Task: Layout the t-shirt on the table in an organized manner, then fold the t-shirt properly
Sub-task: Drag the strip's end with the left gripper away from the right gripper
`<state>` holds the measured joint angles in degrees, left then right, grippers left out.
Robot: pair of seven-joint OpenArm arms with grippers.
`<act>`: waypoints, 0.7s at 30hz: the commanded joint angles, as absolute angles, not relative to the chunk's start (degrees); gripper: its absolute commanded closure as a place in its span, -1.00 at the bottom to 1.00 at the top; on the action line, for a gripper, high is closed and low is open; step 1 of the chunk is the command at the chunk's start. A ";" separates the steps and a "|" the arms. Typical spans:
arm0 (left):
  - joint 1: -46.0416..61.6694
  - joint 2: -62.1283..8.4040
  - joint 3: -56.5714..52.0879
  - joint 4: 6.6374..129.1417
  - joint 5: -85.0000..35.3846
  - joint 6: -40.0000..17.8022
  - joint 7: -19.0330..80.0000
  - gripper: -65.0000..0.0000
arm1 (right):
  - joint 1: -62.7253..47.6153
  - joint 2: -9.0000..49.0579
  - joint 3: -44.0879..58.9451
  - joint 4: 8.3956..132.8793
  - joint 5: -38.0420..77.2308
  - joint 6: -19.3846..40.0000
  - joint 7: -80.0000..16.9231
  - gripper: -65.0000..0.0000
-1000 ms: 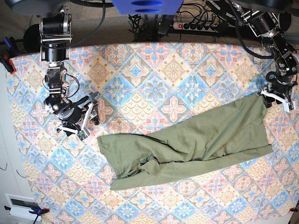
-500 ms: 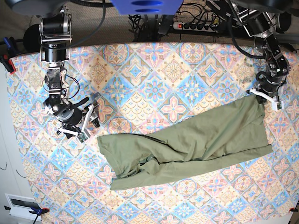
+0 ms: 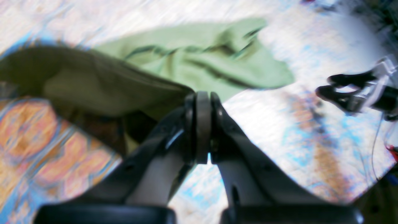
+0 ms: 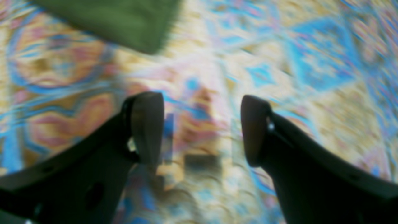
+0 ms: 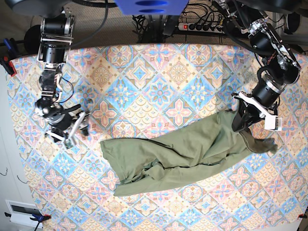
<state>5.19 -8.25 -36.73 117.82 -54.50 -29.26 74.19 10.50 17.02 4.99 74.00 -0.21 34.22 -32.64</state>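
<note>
The table point(image 5: 159, 72) fills the base view, covered edge to edge in a cloth of blue, pink and cream diamond medallions.

The t-shirt point(image 5: 178, 151), olive green and rumpled, lies across the near middle of the table in a long diagonal band. Its lower end sits bunched toward the base view's left, with folds and a dark crease near the bottom. Its upper end is lifted and drawn in at the base view's right, where a small flap of cloth spills past the arm onto the table.

The left tool point(image 3: 199, 102) is closed, its two fingers pressed together on an edge of the t-shirt; in the left wrist view the fabric rises from the pinch and drapes away to the left, casting shadow on the cloth beneath. That view is blurred. In the base view this tool stands at the shirt's raised end, its white bracket just above the fabric.

The right tool point(image 4: 202, 127) stands wide open with nothing between its fingers. It hovers over bare patterned cloth, and a corner of the green shirt shows at the top left of its blurred wrist view, apart from the fingertips. In the base view it is beside the shirt's bunched end, not touching it.

A power strip point(image 5: 204, 27) and cables lie beyond the far table edge.
</note>
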 commanded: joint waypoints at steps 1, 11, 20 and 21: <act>4.26 -8.22 -41.01 118.55 -55.43 -29.23 72.48 1.00 | 11.91 17.63 5.93 75.12 0.40 34.33 -31.25 -0.16; -8.04 -12.00 -72.04 88.22 -37.23 -28.62 65.27 1.00 | 10.95 17.63 6.11 76.70 0.40 34.33 -31.52 -0.16; -1.01 -20.88 -55.69 73.45 -25.27 -28.62 47.96 0.72 | 8.57 17.45 6.11 77.58 0.40 34.33 -31.52 -0.16; 0.04 -20.97 -54.11 73.45 -24.48 -28.26 46.20 0.58 | 8.40 17.45 6.02 77.58 0.40 34.33 -31.52 -0.16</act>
